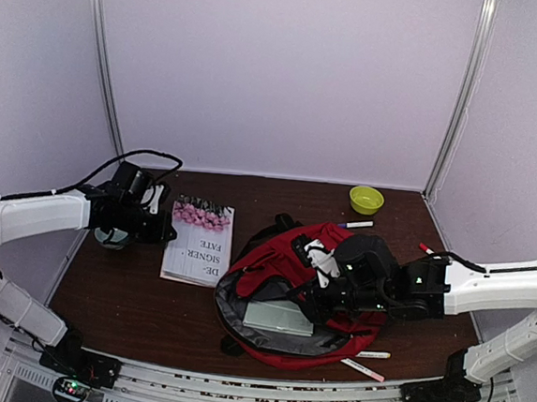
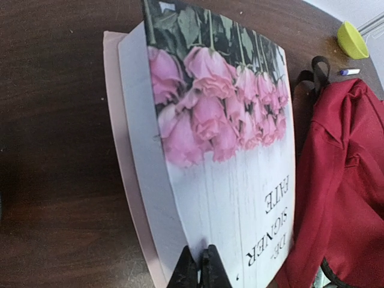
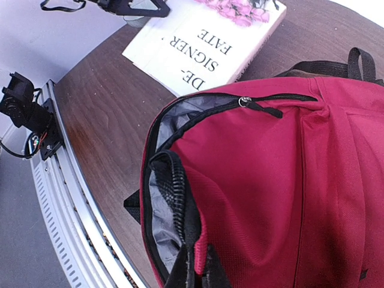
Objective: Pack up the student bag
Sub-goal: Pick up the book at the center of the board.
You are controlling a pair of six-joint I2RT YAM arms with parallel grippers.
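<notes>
Just right of the book (image 1: 199,247), the student bag (image 1: 277,268) lay open, its zippered rim pinched in the closed right gripper (image 3: 193,267); soft, floppy fabric, probably best held there. Farther off, the left gripper (image 2: 200,264) clamped the book's left edge.
</notes>
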